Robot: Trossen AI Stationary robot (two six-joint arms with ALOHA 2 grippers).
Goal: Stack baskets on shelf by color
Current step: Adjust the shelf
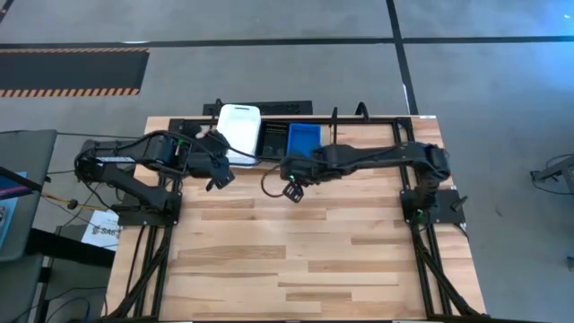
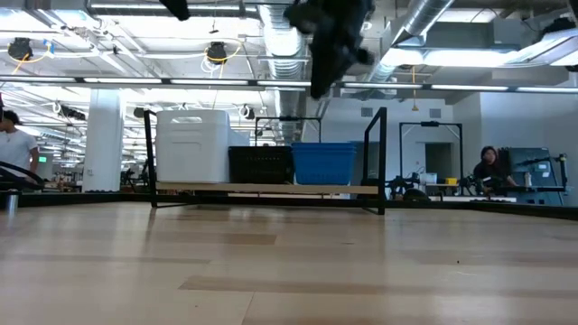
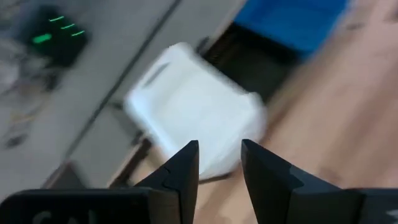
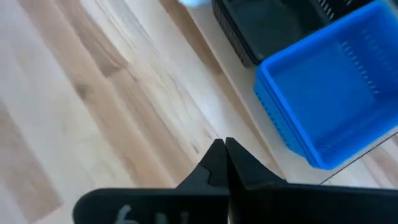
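Note:
The black tube shelf stands along the table's far edge. On it sit a white stack of baskets at the left, black baskets in the middle and blue baskets to the right. In the low view the white stack rises highest, beside the black and blue ones. My left gripper is open, just near-left of the white stack, touching nothing. My right gripper is shut and empty, in the air near the blue baskets.
Bare wooden tabletop spreads toward the near edge. The shelf's right part holds the blue baskets. Both arm bases are clamped at the table's left and right sides. People stand in the room far behind.

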